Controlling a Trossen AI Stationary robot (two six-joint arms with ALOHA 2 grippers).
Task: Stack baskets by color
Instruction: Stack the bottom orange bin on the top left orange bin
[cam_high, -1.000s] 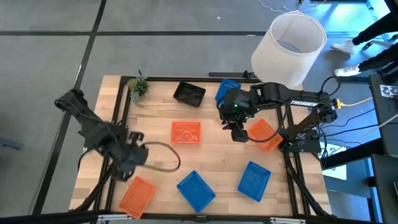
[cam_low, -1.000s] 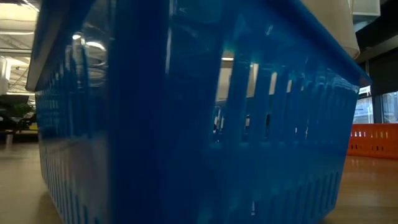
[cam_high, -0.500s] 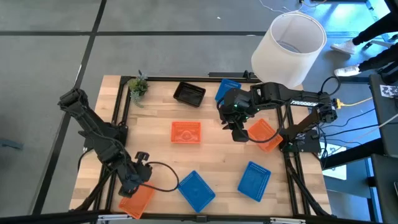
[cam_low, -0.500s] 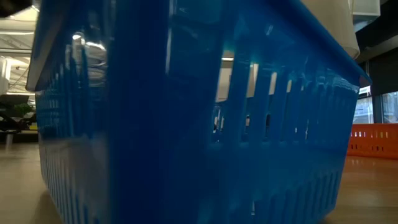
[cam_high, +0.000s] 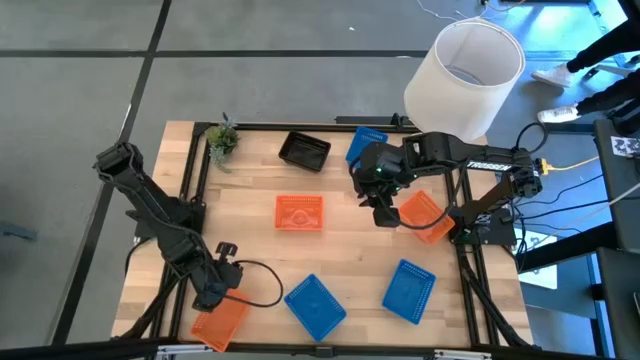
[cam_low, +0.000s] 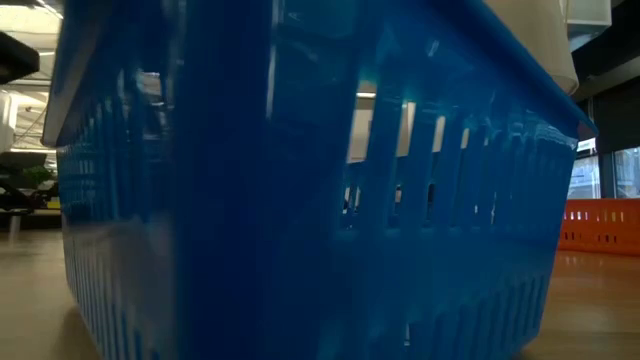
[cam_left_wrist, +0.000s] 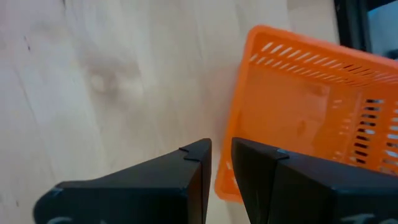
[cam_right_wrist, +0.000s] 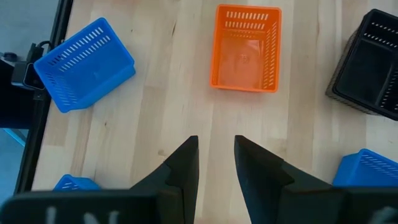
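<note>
Seven baskets lie on the wooden table: orange ones at the near left corner (cam_high: 220, 320), the middle (cam_high: 299, 213) and the right (cam_high: 425, 215); blue ones at the front (cam_high: 315, 305), front right (cam_high: 408, 290) and back (cam_high: 366, 143); a black one (cam_high: 304, 150) at the back. My left gripper (cam_left_wrist: 221, 146) stands low over the near-left orange basket (cam_left_wrist: 311, 112), its fingers a narrow gap apart at one corner. My right gripper (cam_right_wrist: 216, 140) hangs open above the table's middle, beside the right orange basket, with nothing between its fingers. My left gripper comes from above, slanting down, with its fingertips (cam_left_wrist: 199, 152) at a corner of the orange basket's rim (cam_left_wrist: 225, 186), which shows in the gap between them. I cannot tell whether they touch it. The basket rests flat on the table.
A big white lampshade (cam_high: 465, 75) stands at the back right and a small green plant (cam_high: 222, 138) at the back left. A black cable loop (cam_high: 262, 285) trails from the left arm. The front blue basket (cam_low: 300, 200) fills the low view.
My left gripper has gone down and toward the table's near edge, arriving at the near-left orange basket. No basket has moved.
</note>
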